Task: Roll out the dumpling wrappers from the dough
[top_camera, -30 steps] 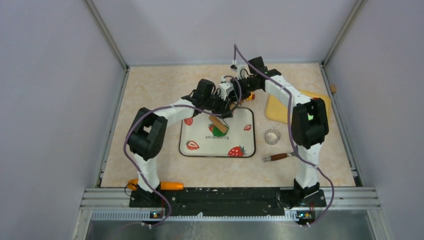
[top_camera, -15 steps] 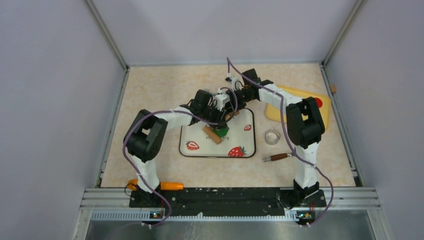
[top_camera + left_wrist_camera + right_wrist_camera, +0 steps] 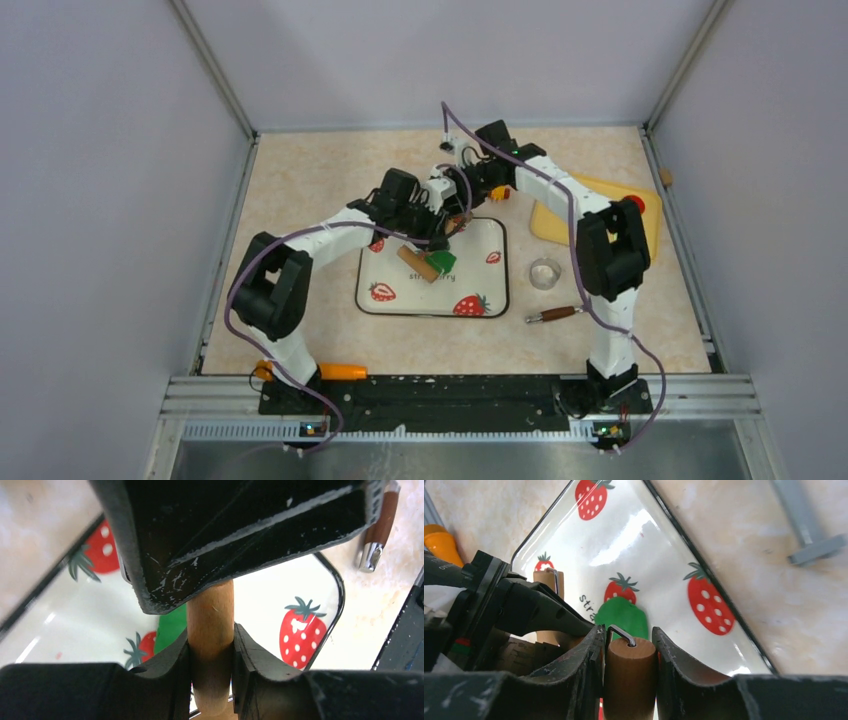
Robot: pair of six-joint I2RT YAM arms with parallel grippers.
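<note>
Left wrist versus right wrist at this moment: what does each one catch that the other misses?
Only the left wrist view shows the brown-handled tool lying on the table past the corner of the strawberry tray. Only the right wrist view shows the metal hook in the end of the rolling pin, the tray's printed lettering, an orange object and a grey bracket-like piece off the tray. Both show the rolling pin clamped, by the left gripper and the right gripper respectively, with the green dough on the tray beyond it.

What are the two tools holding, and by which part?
The wooden rolling pin: the left tool clamps it near one end, the right tool at the hooked end.
</note>
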